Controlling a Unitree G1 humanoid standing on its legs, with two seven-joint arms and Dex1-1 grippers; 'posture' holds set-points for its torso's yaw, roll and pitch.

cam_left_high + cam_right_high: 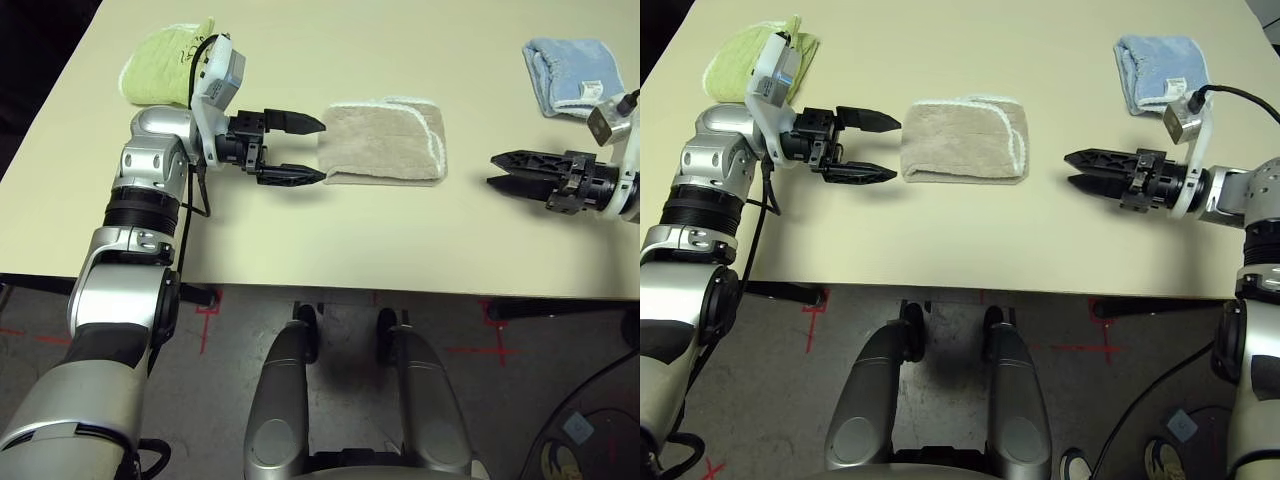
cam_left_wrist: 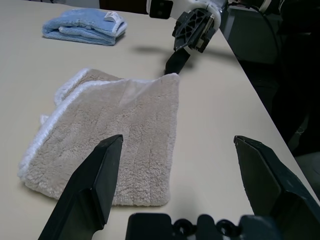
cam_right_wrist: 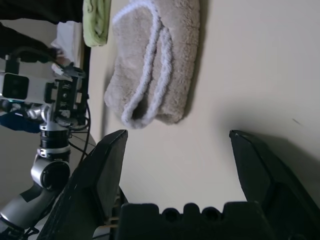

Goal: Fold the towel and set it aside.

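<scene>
Beige terry, the towel (image 1: 385,141) lies folded in the middle of the table (image 1: 330,250), its white-stitched edges stacked toward the right gripper (image 1: 1072,170) and its smooth fold toward the left gripper (image 1: 322,150); both grippers stand spread wide and empty, the left just off the fold, the right well apart. Folding looks done, though how many layers there are is hard to tell, so what remains is probably the setting aside. To do that well, pinch every layer together at the fold, lift enough to clear the tabletop, and set it down short of the lime green towel (image 1: 165,68) and the light blue towel (image 1: 1160,72).
</scene>
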